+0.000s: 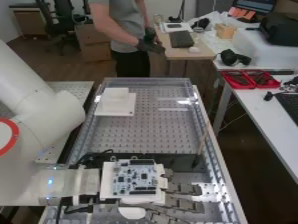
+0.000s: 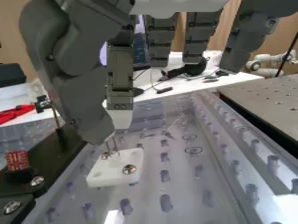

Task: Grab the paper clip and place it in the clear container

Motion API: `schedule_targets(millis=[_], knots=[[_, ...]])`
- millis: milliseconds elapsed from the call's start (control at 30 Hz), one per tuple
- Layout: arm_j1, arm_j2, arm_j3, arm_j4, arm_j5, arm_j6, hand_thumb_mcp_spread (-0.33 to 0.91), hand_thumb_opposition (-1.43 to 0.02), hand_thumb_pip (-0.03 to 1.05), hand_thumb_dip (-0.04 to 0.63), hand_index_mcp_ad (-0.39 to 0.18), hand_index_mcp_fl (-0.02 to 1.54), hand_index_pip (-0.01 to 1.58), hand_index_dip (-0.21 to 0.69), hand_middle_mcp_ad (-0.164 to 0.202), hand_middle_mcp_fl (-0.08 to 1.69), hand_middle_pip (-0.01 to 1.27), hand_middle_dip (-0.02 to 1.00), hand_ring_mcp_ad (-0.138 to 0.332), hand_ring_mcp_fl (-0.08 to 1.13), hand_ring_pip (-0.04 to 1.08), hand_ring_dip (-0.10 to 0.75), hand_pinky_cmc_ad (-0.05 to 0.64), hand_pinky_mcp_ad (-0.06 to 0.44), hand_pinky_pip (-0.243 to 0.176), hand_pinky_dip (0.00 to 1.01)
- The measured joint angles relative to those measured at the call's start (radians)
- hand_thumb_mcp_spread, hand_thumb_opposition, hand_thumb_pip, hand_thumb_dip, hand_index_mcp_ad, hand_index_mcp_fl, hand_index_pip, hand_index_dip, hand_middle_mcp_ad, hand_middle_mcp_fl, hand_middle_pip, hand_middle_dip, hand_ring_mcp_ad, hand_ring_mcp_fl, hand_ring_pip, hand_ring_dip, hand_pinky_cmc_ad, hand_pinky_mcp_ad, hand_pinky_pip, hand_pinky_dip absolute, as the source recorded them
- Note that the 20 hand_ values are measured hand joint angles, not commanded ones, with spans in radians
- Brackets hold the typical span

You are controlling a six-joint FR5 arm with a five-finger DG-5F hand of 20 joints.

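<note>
The hand [image 1: 178,191] is low in the high view, its dark fingers pointing right, out past the circuit board on its back. In the wrist view, the hand [image 2: 120,72] hangs with fingers mostly straight and its thumb slanting down beside them. Just below the thumb tip are two thin metal prongs, apparently the paper clip [image 2: 114,146], upright at a small white block [image 2: 113,172] with screws. The clip's upper part is hidden behind the thumb tip, and contact cannot be told. A large clear-walled tray, possibly the clear container [image 1: 149,80], spans the bench beyond the hand.
White flat plates [image 1: 114,104] lie at the tray's far left. A thin rod [image 1: 201,145] leans near its right side, by a dark block. Red bins [image 1: 249,79] stand on the side table at right. In the wrist view, a dark fixture [image 2: 36,170] flanks the white block.
</note>
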Motion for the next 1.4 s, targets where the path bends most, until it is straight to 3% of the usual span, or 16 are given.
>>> schedule_targets(millis=[1067, 1400], knots=[[-0.001, -0.010, 0.005, 0.002, -0.009, 0.013, 0.50, -0.90, 0.64, 0.253, -0.202, 0.38, 1.51, 0.086, 0.042, 0.05, 0.14, 0.21, 0.113, 0.01, 0.08, 0.134, 0.312, 0.267, -0.042, 0.23], [0.000, -0.011, 0.009, -0.005, -0.008, 0.016, 0.50, -0.90, 0.64, 0.257, -0.204, 0.33, 1.44, 0.086, 0.042, 0.05, 0.14, 0.21, 0.117, 0.01, 0.08, 0.134, 0.316, 0.267, -0.042, 0.23]])
